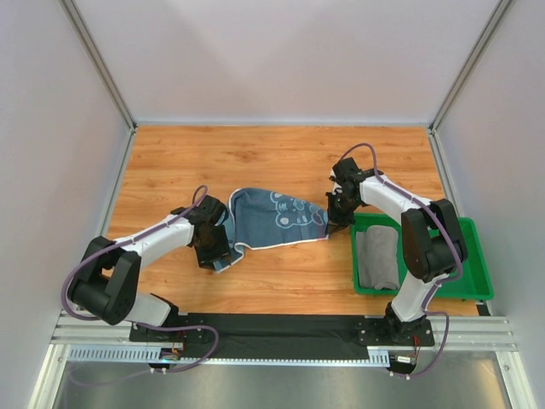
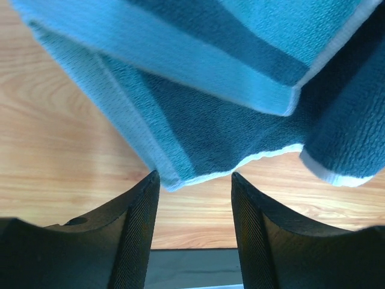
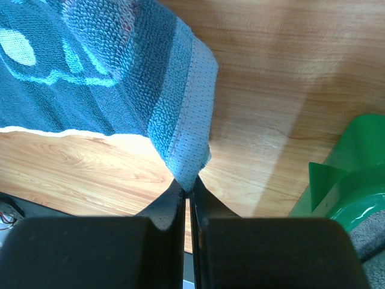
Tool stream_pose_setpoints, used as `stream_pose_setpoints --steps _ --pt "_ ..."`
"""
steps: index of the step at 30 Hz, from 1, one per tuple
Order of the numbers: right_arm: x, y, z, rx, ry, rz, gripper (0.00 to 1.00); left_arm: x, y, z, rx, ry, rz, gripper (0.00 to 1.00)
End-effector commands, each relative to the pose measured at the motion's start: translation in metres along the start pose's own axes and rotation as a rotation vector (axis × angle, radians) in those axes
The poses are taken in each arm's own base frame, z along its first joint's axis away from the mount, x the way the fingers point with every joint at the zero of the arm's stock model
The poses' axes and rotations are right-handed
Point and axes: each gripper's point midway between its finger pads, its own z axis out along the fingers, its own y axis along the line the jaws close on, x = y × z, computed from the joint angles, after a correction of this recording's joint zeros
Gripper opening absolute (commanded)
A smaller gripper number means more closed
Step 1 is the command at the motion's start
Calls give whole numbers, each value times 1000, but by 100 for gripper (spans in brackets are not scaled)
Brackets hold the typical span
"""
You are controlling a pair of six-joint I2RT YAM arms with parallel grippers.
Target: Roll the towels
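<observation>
Pinching a blue towel (image 3: 120, 78) corner, right jaws sit closed; left jaws gape, seemingly empty, towel blurred.

saw a soft blue cloth towel (image 1: 277, 219) with white printed figures spread on the light wooden tabletop (image 1: 255, 162) between the two arms. noted the left gripper (image 1: 215, 256) at its bunched left end, the right gripper (image 1: 335, 220) at its right edge. found a folded grey cloth towel (image 1: 377, 258) lying inside the rectangular green plastic tray (image 1: 477, 247) on the right.
</observation>
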Motion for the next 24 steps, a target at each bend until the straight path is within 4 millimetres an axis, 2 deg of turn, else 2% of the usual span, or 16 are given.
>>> stream_pose_setpoints --steps 1,6,9,14,19,24 --pt "-2 1 -2 4 -12 -20 0 -1 8 -14 -33 -44 -2 58" --pt "-2 -1 -1 7 -12 -19 0 2 -2 -35 -6 -66 27 61" --pt "-1 1 0 0 -8 -19 0 -1 6 -40 -36 -106 6 63" --pt "-2 1 0 1 -9 -21 0 8 16 -23 -96 -49 3 62" --pt "-1 0 0 4 -7 -22 0 9 12 -3 -86 -24 7 61" --pt "0 -1 1 6 -5 -21 0 9 13 8 -105 -6 19 58"
